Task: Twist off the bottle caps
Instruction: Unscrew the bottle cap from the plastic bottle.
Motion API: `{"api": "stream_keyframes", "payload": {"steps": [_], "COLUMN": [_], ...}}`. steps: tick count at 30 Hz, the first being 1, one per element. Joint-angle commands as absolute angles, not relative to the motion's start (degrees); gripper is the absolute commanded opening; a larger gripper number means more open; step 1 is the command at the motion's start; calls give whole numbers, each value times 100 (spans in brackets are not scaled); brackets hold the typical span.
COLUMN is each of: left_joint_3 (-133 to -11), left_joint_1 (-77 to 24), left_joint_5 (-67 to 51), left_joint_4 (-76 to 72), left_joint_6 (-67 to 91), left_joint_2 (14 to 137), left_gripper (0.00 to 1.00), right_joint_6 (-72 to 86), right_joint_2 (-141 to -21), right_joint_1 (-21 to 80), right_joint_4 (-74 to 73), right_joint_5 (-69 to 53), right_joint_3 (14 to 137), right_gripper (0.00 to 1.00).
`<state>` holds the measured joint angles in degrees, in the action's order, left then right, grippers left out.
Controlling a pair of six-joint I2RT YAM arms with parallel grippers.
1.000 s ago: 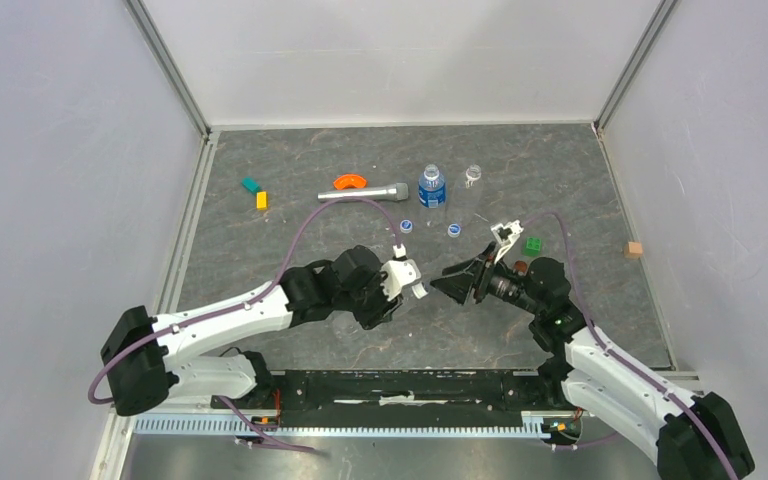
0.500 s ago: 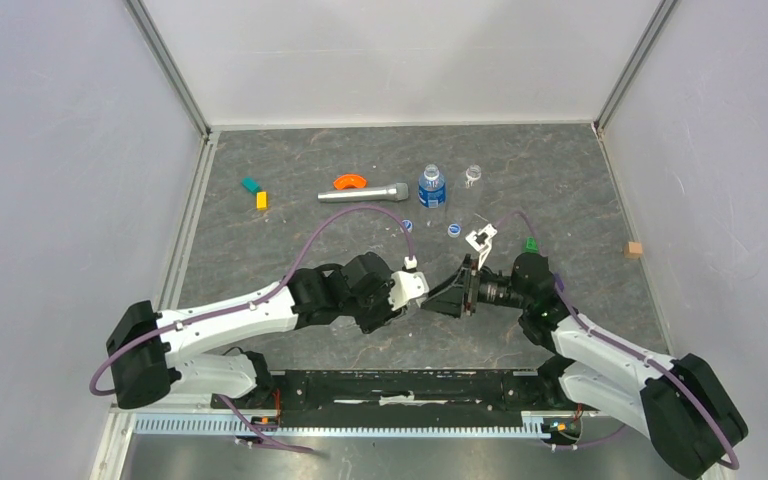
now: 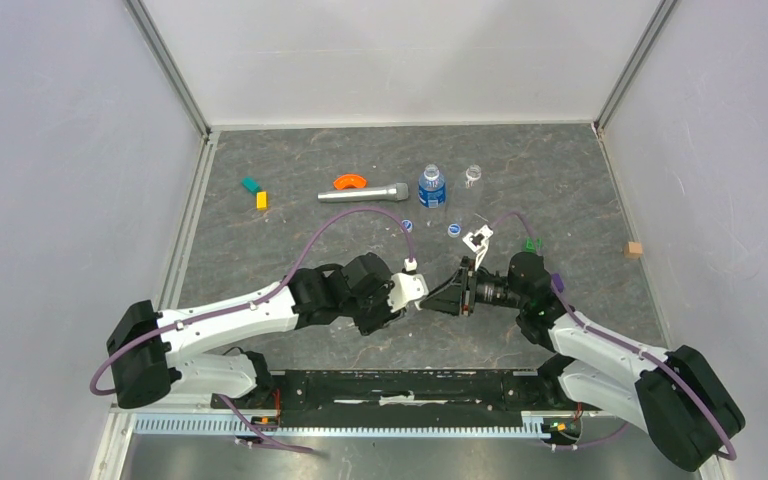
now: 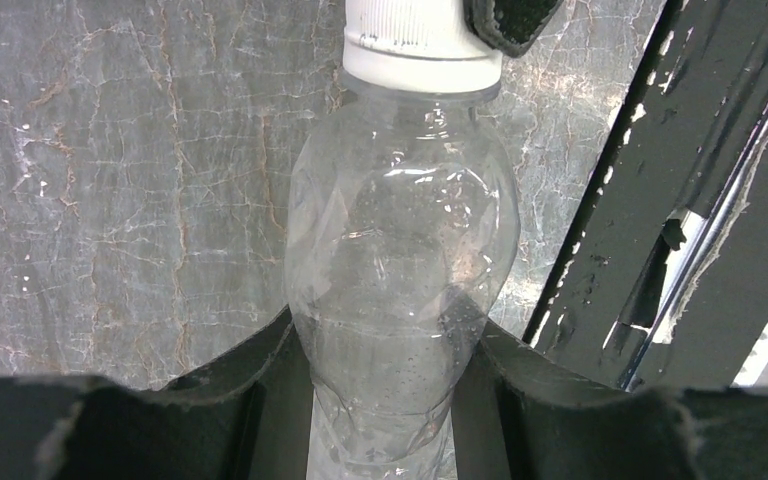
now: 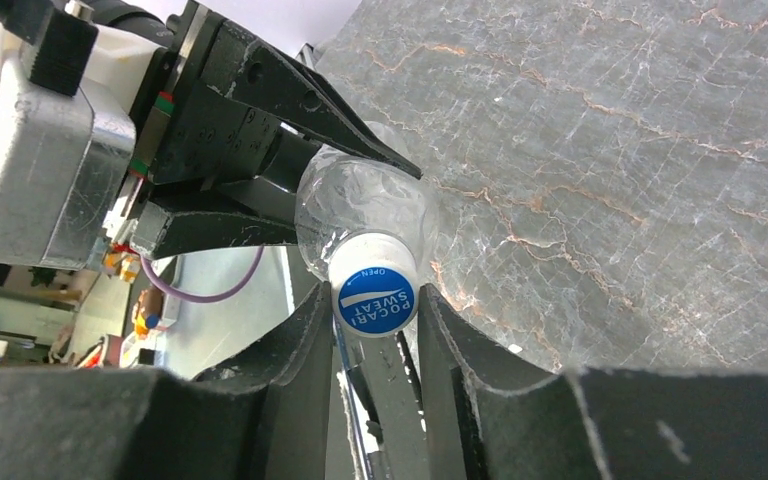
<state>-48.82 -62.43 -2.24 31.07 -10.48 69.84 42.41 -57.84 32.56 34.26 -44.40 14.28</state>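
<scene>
My left gripper [image 4: 385, 338] is shut on the body of a clear unlabelled bottle [image 4: 400, 240] and holds it sideways above the table. Its cap [image 5: 378, 292], white rim with a blue top, points at my right gripper [image 5: 376, 300], which is shut on it, fingers pressing both sides. In the top view the two grippers meet at the bottle [image 3: 432, 297]. Two loose caps [image 3: 407, 226] [image 3: 454, 230] lie on the table. The blue-label bottle [image 3: 432, 186] and another clear bottle [image 3: 473, 175] stand at the back, uncapped.
A silver microphone-like cylinder [image 3: 363, 193], an orange curved piece [image 3: 349, 181], and teal [image 3: 251, 185] and yellow [image 3: 261, 200] blocks lie at the back left. A green block [image 3: 531, 243] is beside the right arm. A wooden cube [image 3: 634, 249] sits far right.
My right gripper has moved left to the left gripper and closed on the cap of the held bottle. The left gripper shifted slightly right.
</scene>
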Motion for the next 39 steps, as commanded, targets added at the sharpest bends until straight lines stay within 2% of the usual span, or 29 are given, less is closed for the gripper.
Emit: {"api": "stream_keyframes", "payload": {"steps": [1, 5, 13, 19, 28, 35, 39], "left_joint_3": [-5138, -5216, -5212, -5222, -5243, -5213, -5248], "left_joint_1": [-6284, -6282, -6284, -6278, -6284, -6269, -6272], "left_joint_5": [-1022, -1568, -2230, -2394, -2682, -3150, -3371], "left_joint_4": [2916, 2900, 2900, 2883, 2874, 2717, 2733], "left_joint_6": [-1202, -1103, -1103, -1135, -1133, -1158, -1189], "left_joint_2": [6907, 6909, 6763, 6686, 6622, 6595, 6657], "left_gripper": [20, 21, 22, 22, 22, 23, 23], "right_joint_6": [3655, 2845, 1216, -168, -1159, -2706, -4008], "right_joint_2": [-5689, -5576, -5046, -4687, -4296, -3954, -3914], "right_joint_1": [3389, 3462, 3572, 3782, 3996, 4090, 4139], "right_joint_4": [3961, 3921, 3704, 2966, 2629, 2209, 1498], "right_joint_5": [-4517, -4701, -5255, -5538, -5662, -5959, -6092], "right_joint_3": [1557, 1533, 1455, 1509, 1376, 1309, 1508], "right_gripper": [10, 0, 0, 0, 0, 0, 0]}}
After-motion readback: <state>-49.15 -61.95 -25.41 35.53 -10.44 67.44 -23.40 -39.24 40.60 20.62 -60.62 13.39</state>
